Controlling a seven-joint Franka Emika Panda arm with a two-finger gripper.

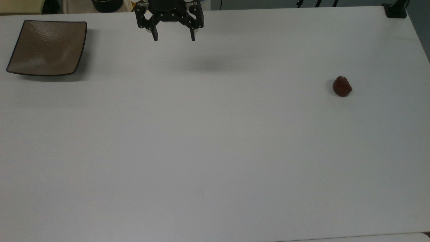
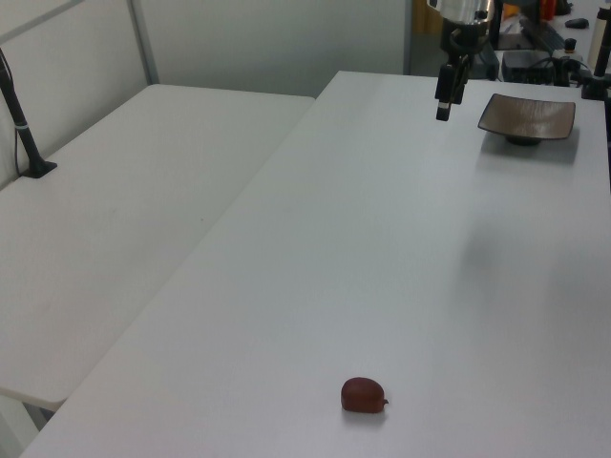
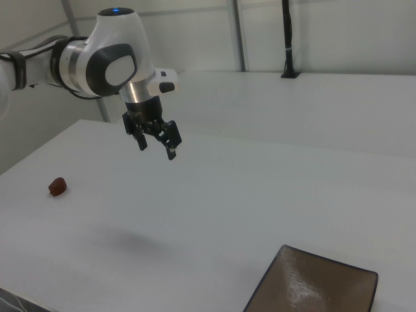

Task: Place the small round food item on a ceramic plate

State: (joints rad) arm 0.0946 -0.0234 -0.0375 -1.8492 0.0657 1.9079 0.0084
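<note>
The small round food item [image 1: 342, 86] is a glossy dark reddish-brown lump lying on the white table at the top view's right; it also lies near the front edge in the left view [image 2: 363, 394] and at the right view's left [image 3: 58, 187]. The ceramic plate [image 1: 47, 47], square and taupe-brown with a dark rim, sits at the top view's far left, at the left view's upper right [image 2: 528, 118] and the right view's bottom [image 3: 318, 289]. My gripper [image 1: 174, 37] hangs open and empty well above the table, between the two, also seen in the left view [image 2: 445, 110] and right view [image 3: 156, 150].
The white table [image 1: 215, 151] spreads wide between plate and food item. A second white table [image 2: 115, 210] adjoins it at the left view's left. A black post base [image 1: 395, 10] stands at the top view's upper right corner.
</note>
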